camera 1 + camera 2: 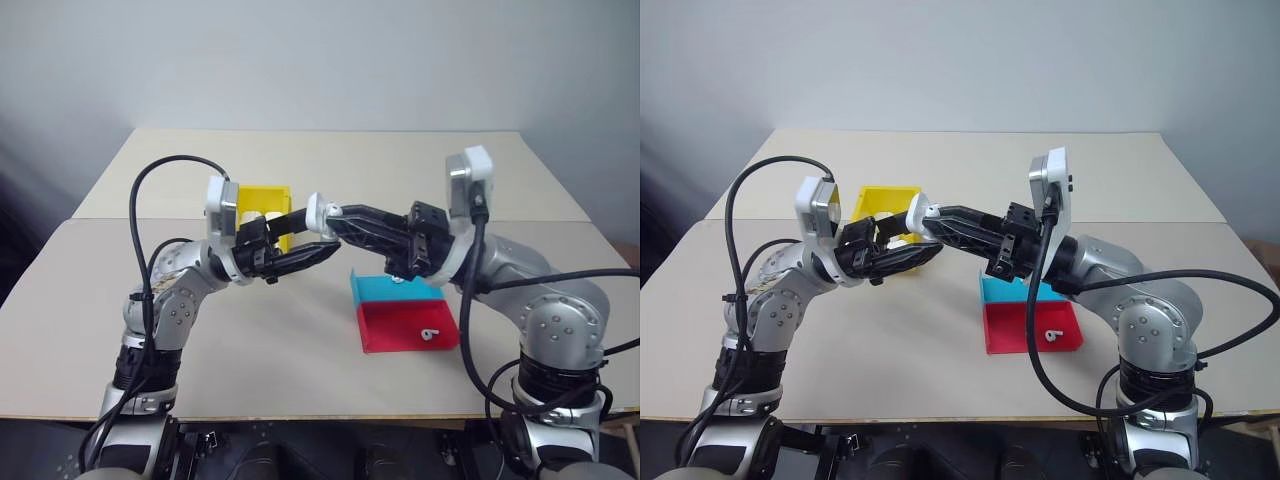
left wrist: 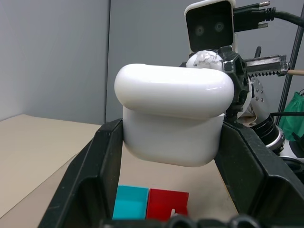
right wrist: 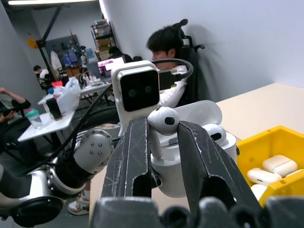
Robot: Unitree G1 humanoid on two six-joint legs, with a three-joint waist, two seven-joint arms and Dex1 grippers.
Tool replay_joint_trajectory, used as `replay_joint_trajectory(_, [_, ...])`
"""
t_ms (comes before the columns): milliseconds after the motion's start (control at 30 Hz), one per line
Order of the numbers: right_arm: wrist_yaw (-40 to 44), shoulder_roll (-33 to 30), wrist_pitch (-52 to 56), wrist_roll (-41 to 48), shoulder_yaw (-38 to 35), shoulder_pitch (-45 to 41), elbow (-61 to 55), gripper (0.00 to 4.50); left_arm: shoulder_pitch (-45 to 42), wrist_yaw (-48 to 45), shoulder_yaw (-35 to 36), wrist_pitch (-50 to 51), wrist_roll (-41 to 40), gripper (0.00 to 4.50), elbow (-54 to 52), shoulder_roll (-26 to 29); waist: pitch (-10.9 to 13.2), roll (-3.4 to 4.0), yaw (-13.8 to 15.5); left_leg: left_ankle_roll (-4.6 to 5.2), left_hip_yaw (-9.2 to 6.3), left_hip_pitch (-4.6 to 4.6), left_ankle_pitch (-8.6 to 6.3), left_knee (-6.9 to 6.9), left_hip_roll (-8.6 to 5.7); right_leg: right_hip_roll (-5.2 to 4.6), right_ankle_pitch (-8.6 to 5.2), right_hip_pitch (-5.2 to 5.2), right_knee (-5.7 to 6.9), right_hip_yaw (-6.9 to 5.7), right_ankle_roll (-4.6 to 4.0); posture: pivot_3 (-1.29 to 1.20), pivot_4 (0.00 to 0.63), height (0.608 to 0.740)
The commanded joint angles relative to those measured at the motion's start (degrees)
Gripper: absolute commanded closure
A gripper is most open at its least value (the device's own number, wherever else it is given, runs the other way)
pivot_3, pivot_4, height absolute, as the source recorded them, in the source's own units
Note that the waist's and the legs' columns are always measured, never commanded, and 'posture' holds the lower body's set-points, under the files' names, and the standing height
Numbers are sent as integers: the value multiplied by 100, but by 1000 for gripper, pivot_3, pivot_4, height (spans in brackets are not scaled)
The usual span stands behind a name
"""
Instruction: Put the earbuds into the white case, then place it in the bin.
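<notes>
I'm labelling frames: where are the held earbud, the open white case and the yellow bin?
Tiny glossy white earbud (image 3: 164,120), right wrist view, on its rounded head.
Small glossy white charging case (image 2: 173,137), left wrist view, on its body.
Bright yellow plastic bin (image 1: 266,193), left eye view, on its rear wall.

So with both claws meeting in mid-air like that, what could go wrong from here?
The right claw pinches a tiny earbud just above the open white case held by the left claw. If it is slightly off, the earbud may miss its slot and drop to the table. Pushing too hard could also twist the case in the left claw's grip, since both are held up in the air.
</notes>
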Motion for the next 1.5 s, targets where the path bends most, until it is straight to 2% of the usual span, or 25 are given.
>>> replay_joint_trajectory(33, [-6,-127,-159,-82,115,98,-183,3865,-88,-11,90,-59,-66,1737,-217,12,0,0,-2,0,0,0,0,0,0,0,0,0,0,0,0,0,150,740])
replay_joint_trajectory(1000, [-85,-248,-537,-314,400,139,42,3865,37,-12,98,-54,-100,1737,-326,-16,0,0,0,1,-1,0,-1,0,0,0,0,-1,0,0,0,0,150,740])
replay_joint_trajectory(1300, [136,-342,-601,-343,464,242,-51,3865,14,3,88,-77,-69,1737,-284,-36,0,0,0,2,-1,-1,-1,0,0,1,0,0,-1,-1,0,0,150,740])
replay_joint_trajectory(1367, [278,-394,-661,-349,498,280,-107,3115,18,3,92,-81,-70,1737,-286,-36,0,0,0,2,-2,-1,-1,0,0,1,0,0,-1,-1,0,0,150,740])
replay_joint_trajectory(1400, [345,-427,-681,-342,510,297,-137,2909,21,3,93,-84,-67,1737,-287,-37,0,0,0,2,-2,-1,-1,0,0,1,0,0,-1,-1,0,0,150,740])
replay_joint_trajectory(1500, [422,-501,-733,-361,517,320,-182,1887,22,3,95,-94,-62,1737,-284,-36,0,0,0,2,-2,-1,-1,0,0,0,0,0,-2,-1,0,0,150,740])
